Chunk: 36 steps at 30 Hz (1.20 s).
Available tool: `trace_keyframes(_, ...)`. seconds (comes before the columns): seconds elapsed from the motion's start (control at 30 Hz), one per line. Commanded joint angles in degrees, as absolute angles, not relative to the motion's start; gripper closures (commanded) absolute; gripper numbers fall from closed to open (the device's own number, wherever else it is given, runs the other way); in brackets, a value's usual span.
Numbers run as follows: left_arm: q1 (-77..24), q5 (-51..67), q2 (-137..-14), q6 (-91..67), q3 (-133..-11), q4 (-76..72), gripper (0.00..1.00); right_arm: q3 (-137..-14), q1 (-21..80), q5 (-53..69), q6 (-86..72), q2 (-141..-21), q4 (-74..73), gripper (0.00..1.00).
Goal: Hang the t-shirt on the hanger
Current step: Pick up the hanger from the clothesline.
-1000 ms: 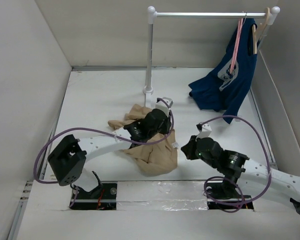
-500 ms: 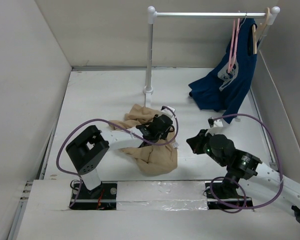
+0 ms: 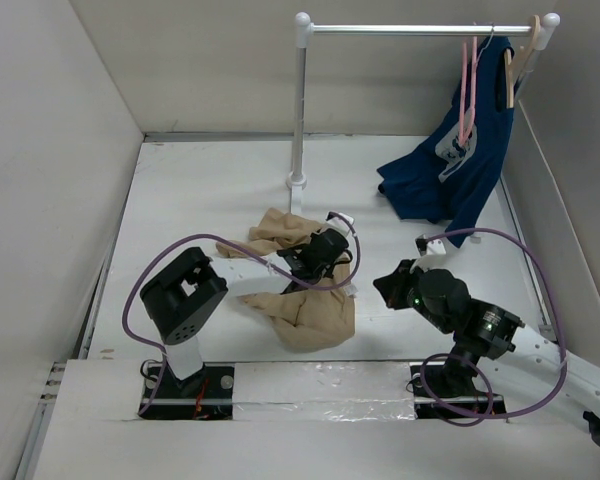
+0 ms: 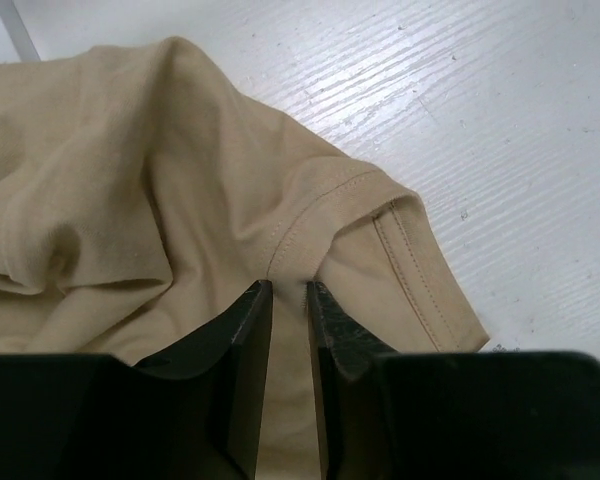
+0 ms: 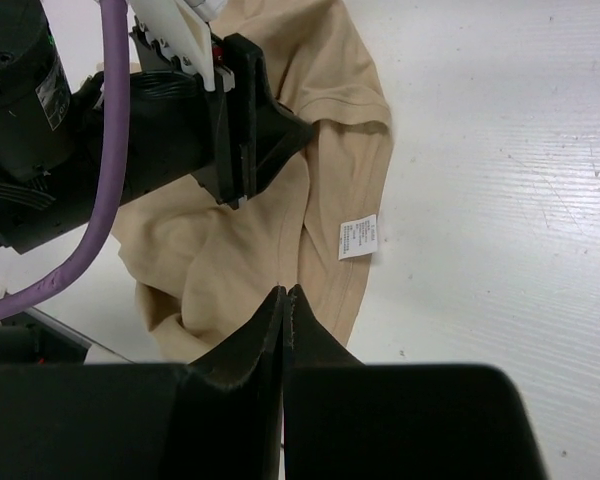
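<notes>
We are at the pickup step. Our right hand (image 5: 285, 292), pressed together and empty, is hovering just to the right of the t-shirt. Our left hand (image 4: 288, 288), narrowly parted, is straddling a sleeve fold of the t-shirt (image 4: 130, 200), which is lying crumpled mid-desk; we cannot tell whether it is gripping. Next we are needing a sure hold, then the hanger (image 3: 467, 90) at the far-right corner.

the left arm's elbow (image 3: 183, 297) now stands raised and folded in near its base, where a second ago it lay low and stretched out to the left; the left gripper (image 4: 290, 290) sits a little further right and nearer on the t-shirt (image 3: 300, 310), so more of the cloth's far left part shows. the right arm (image 3: 480, 325) is shifted to the right, and its closed right gripper (image 5: 285, 295) sits a touch further from the t-shirt's edge. the hanger (image 3: 467, 85) hangs nearly straight instead of slanting
</notes>
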State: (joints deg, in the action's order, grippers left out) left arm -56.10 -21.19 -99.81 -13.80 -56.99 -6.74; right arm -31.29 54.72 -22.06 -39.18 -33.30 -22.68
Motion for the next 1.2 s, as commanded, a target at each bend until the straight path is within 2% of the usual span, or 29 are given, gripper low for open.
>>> trace_keyframes(0.0,-55.6,-21.4,-99.8,-12.9,-59.3,-9.4,0.82,-33.2,54.4,-22.1,-38.2,-33.1,-21.5,1.00)
trace_keyframes(0.1,-55.1,-21.4,-100.0,-12.7,-59.2,-10.6,0.86,-34.4,54.4,-22.3,-37.2,-33.6,-21.1,0.96)
trace_keyframes(0.13,-55.1,-20.9,-100.3,-12.7,-59.3,-10.9,0.90,-35.1,54.4,-22.7,-36.8,-33.6,-21.1,0.93)
trace_keyframes(0.2,-55.1,-20.4,-100.1,-13.3,-59.7,-10.7,1.00,-36.4,54.4,-23.7,-36.1,-34.1,-20.7,0.82)
trace_keyframes(0.33,-55.1,-18.3,-96.0,-14.7,-58.3,-11.7,1.00,-37.4,54.4,-23.2,-34.8,-36.5,-18.7,0.74)
trace_keyframes(0.37,-55.1,-17.8,-94.8,-15.1,-58.0,-11.3,1.00,-37.3,54.4,-23.1,-35.1,-37.1,-18.0,0.78)
trace_keyframes(0.43,-55.1,-17.7,-91.6,-16.4,-57.5,-10.9,1.00,-36.8,54.4,-22.8,-34.4,-39.1,-16.8,1.00)
trace_keyframes(0.63,-54.0,-14.3,-86.8,-19.8,-55.3,-10.6,1.00,-44.5,53.9,-24.5,-27.3,-39.7,-14.8,1.00)
trace_keyframes(0.73,-53.4,-12.8,-85.8,-20.6,-54.1,-11.6,1.00,-52.0,51.9,-23.9,-22.7,-41.5,-14.1,0.98)
trace_keyframes(0.93,-53.4,-10.3,-83.4,-21.7,-52.6,-12.8,1.00,-69.6,44.0,-23.7,-15.2,-50.6,-15.8,0.84)
trace_keyframes(0.97,-53.4,-9.9,-82.7,-22.0,-52.0,-12.8,1.00,-73.7,40.8,-23.1,-13.2,-53.1,-16.0,0.65)
trace_keyframes(1.0,-53.4,-9.9,-82.7,-22.2,-52.0,-12.8,1.00,-75.7,39.0,-23.1,-12.1,-54.4,-16.1,0.65)
trace_keyframes(1.07,-53.4,-9.2,-81.3,-22.8,-50.5,-14.2,1.00,-80.5,34.7,-25.4,-10.5,-57.6,-17.7,0.49)
trace_keyframes(1.1,-53.4,-9.0,-80.9,-22.9,-50.1,-14.6,1.00,-83.1,29.9,-26.4,-9.4,-59.4,-19.9,0.45)
trace_keyframes(1.17,-53.4,-8.2,-79.5,-23.6,-49.3,-14.9,1.00,-90.0,24.7,-26.7,-8.6,-64.5,-21.4,0.42)
